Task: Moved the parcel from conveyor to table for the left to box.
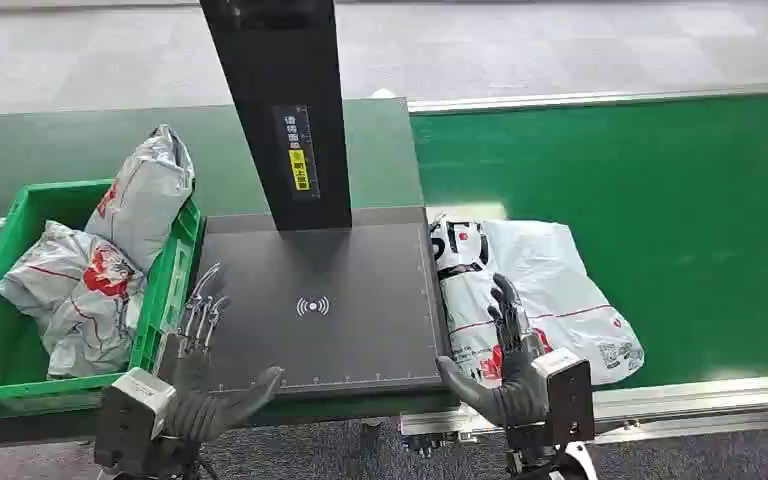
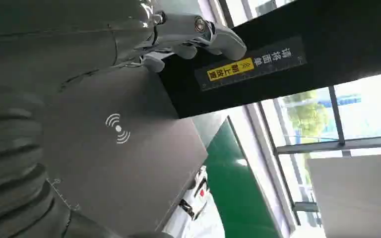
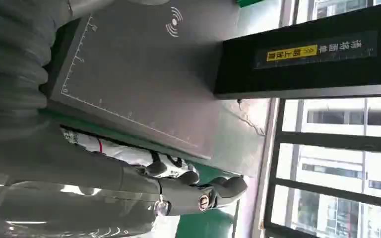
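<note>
A white plastic parcel [image 1: 540,290] with red and black print lies on the green conveyor belt [image 1: 660,200], right beside the dark scanning table [image 1: 320,300]. My right hand [image 1: 510,360] hovers over the parcel's near left part with fingers spread, holding nothing; the right wrist view shows its fingers [image 3: 198,191] over a strip of the parcel [image 3: 124,151]. My left hand [image 1: 205,385] is open at the table's near left edge, fingers extended along the green box [image 1: 165,290]. The left wrist view has its fingers [image 2: 193,29] over the table [image 2: 119,153].
The green box at the left holds several grey and white parcels [image 1: 110,260]. A black post [image 1: 285,110] with a yellow label rises from the table's back. The conveyor's metal rim [image 1: 700,395] runs along the near right.
</note>
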Controlling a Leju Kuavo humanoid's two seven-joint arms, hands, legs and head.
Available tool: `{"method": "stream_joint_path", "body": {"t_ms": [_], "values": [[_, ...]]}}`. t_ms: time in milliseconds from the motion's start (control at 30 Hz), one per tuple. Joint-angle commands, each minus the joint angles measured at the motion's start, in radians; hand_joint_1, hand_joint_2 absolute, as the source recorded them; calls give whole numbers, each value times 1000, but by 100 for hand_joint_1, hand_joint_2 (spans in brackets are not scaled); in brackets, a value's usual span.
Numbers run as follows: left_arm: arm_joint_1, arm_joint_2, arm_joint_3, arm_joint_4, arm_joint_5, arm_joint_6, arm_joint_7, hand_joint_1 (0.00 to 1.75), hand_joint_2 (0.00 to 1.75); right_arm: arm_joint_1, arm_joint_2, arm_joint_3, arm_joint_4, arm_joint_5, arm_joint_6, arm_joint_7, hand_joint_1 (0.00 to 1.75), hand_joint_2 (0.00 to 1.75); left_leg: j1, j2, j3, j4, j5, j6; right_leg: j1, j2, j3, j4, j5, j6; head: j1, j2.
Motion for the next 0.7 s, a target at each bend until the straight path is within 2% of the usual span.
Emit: {"method": "stream_joint_path", "body": {"t_ms": [33,100,200,300,367,400,433,467,500,533,700], "values": [[-28,7,7,20,10,-7,4,0,175,-8,-25,-4,21,6,-5,7,0,175,0,-2,2,-2,1,0,0,-1,2,-2,0,-2,0,0],[-20,4,11,13,10,-6,6,0,175,-20,-54,9,32,161,-79,41,0,175,0,-2,3,-3,1,0,0,-1,4,-3,0,-2,0,0],[-8,6,9,-1,9,-10,10,0,175,-68,-69,-74,84,366,-158,157,0,175,0,-1,3,-3,1,0,0,0,3,-3,1,-2,0,0],[7,27,-5,-2,11,-11,10,0,175,-122,-123,-196,166,576,-110,265,0,175,0,0,3,-3,1,0,0,1,4,-4,2,-1,0,0],[12,46,-15,7,24,-9,1,0,175,-143,-155,-271,213,643,-52,271,0,175,0,0,4,-4,1,1,0,0,5,-5,2,-1,0,0],[11,56,-19,11,31,-8,-4,0,175,-156,-193,-287,235,705,-56,307,0,175,0,-2,5,-5,2,1,0,-1,6,-6,2,-1,0,0],[4,66,-22,16,47,-9,-13,0,175,-200,-279,-313,307,749,-41,367,0,175,0,-3,5,-5,2,1,0,-2,7,-7,2,-1,0,0],[-2,69,-23,19,50,-8,-14,0,175,-233,-310,-346,351,750,-31,349,0,175,0,-1,3,-2,1,1,0,-1,5,-4,2,0,0,0],[-9,65,-21,21,58,-13,-15,0,175,-270,-363,-366,401,804,-38,406,0,175,-1,-2,4,-4,2,1,-1,-1,5,-6,3,0,0,0],[-21,55,-17,27,61,-23,-12,0,175,-315,-410,-394,462,793,-32,389,0,175,0,-1,3,-3,2,1,-1,0,5,-5,3,0,0,0],[-53,53,-31,62,61,-42,-9,0,175,-380,-514,-432,596,868,-71,413,0,175,-2,-2,2,-2,2,2,-2,-1,4,-5,3,1,0,0]]}}
